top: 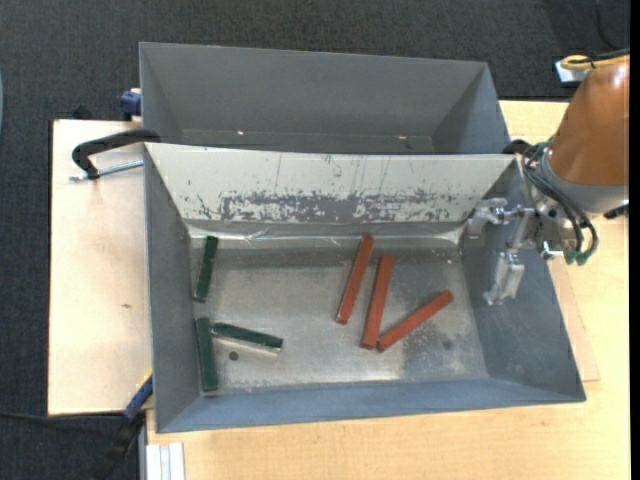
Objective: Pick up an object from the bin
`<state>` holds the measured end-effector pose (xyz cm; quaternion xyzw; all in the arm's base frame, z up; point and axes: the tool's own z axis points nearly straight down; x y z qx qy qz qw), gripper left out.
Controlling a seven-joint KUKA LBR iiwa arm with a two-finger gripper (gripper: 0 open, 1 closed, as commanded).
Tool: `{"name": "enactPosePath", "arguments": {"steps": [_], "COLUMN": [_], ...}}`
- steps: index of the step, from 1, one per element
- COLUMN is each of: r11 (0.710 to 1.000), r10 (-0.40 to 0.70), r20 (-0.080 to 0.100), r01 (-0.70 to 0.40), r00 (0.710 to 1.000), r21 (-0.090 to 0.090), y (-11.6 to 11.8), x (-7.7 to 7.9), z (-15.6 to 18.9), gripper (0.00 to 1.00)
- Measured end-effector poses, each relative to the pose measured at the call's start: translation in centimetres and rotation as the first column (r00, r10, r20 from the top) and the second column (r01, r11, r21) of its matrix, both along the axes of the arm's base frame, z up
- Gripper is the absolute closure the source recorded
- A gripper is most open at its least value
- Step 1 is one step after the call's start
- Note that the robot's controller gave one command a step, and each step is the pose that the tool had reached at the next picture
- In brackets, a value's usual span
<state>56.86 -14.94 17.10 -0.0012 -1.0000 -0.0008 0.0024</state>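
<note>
My gripper (502, 273) hangs over the bin's right sloping wall, above the floor and apart from every loose thing. Nearest to it lies a red bar (415, 320), slanting from lower left to upper right on the floor's right half. Left of that lie two more red bars: one (377, 300) nearly upright in the view and one (355, 278) leaning slightly right, close beside each other. Nothing is seen held in the gripper.
Three dark green bars lie at the bin's left: one (206, 268) along the left wall, one (206, 353) at the front left corner, and one (247, 338) lying crosswise beside it. The arm with its orange cover stands at the right rim.
</note>
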Motion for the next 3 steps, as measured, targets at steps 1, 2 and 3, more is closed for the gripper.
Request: {"name": "enactPosePath", "arguments": {"steps": [1, 2, 3], "r11": [1.000, 0.997, 0.999], "r10": [0.002, 0.071, 0.040], "r20": [0.008, 0.012, 0.007], "r01": [-0.002, -0.071, -0.040], "r00": [1.000, 0.997, 0.999], "r21": [-0.002, -0.003, -0.001], "y": [0.1, 2.1, 4.1], "x": [0.2, -1.0, -0.6], "z": [0.5, -4.1, -8.9], "gripper": [0.00, 0.00, 0.00]}}
